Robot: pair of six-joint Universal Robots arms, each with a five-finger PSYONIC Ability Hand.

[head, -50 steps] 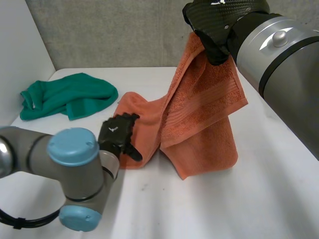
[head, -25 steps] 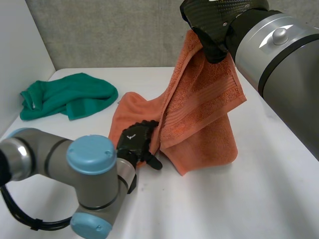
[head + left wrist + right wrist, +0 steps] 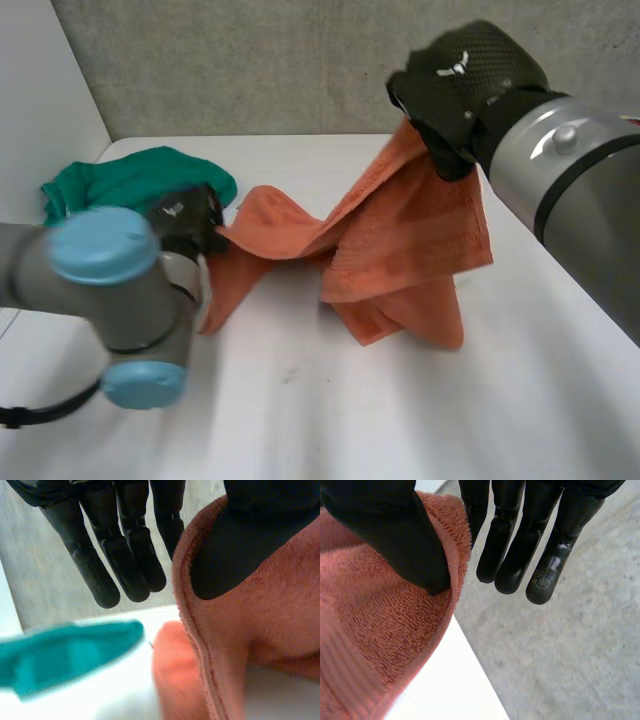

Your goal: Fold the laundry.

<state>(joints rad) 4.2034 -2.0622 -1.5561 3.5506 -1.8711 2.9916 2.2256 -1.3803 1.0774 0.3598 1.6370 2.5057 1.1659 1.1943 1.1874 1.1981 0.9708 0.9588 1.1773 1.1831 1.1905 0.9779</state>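
Step in hand: opening out the orange towel (image 3: 400, 240).
Left robot hand (image 3: 185, 218) pinches its edge beside the green cloth (image 3: 120, 180); right robot hand (image 3: 455, 95) pinches another edge, raised, well apart; judged next: pull taut.

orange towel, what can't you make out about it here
Head view: folds of the orange towel hide its lower corners below the right hand.
Head view: the left arm covers the towel's edge below the left hand.
Right wrist view: the picture's edge cuts the towel off.
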